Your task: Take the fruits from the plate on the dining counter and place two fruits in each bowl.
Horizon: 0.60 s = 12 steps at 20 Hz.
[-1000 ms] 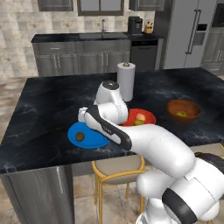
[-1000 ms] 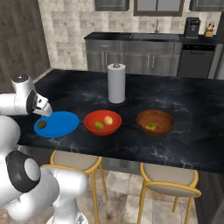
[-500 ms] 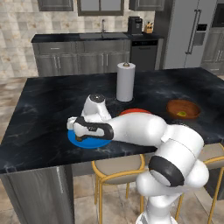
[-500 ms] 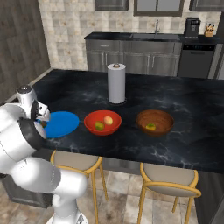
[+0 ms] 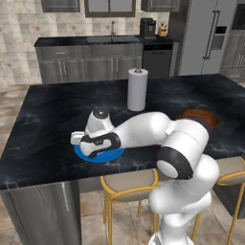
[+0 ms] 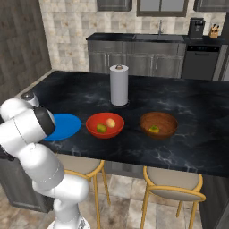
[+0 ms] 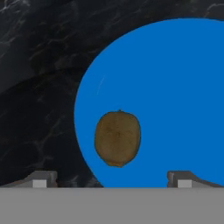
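In the left base view, the claw [image 5: 76,139] is held low over the blue plate [image 5: 107,156] on the tabletop [image 5: 48,115]. In the right base view, two fruits are seen in the red bowl [image 6: 91,127], one in the brown bowl [image 6: 167,129]. In the hand view, the brown fruit [image 7: 117,138] is seen on the plate's edge between wide-spread fingertips [image 7: 42,178].

**Kitchen backdrop: fixtures and finishes**

Beige stone-tile wall [image 6: 67,27], upper frame. Grey cabinet run [image 5: 91,60] with sink faucet [image 5: 113,28], upper centre. Black coffee machine [image 5: 148,27] on it. Dark dishwasher [image 5: 157,60] beside. Steel refrigerator [image 5: 206,38], upper right. Tan tiled floor [image 6: 125,201], bottom. Two wooden stools with cushioned seats [image 6: 172,181] and [image 5: 129,179], lower frame.
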Available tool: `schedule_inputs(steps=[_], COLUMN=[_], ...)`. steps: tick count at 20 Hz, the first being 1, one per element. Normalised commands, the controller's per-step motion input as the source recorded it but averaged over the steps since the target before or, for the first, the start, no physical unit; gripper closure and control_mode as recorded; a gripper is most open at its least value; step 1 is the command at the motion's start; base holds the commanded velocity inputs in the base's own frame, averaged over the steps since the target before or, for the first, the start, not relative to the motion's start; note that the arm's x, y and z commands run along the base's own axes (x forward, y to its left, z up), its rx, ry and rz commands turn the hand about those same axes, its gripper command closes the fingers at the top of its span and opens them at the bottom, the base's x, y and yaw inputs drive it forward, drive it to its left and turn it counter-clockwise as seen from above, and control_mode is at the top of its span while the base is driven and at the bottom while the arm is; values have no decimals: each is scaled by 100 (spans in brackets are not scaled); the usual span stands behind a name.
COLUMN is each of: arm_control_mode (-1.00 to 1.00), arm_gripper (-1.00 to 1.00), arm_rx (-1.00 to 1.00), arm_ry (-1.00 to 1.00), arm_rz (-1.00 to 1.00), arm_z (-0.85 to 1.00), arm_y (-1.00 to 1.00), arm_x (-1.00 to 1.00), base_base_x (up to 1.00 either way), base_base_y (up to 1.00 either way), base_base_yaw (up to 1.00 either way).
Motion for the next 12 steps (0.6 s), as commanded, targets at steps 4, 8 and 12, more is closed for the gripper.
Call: schedule_inputs(steps=[4,8,12], arm_control_mode=[-100,-100,-100], arm_gripper=[-100,-100,-100], arm_rx=[0,0,0], arm_ry=[0,0,0], arm_rz=[-14,-4,0], arm_z=[-15,-13,-9], arm_y=[0,0,0], arm_x=[8,10,21], base_base_x=[0,0,0], base_base_y=[0,0,0], base_base_yaw=[0,0,0])
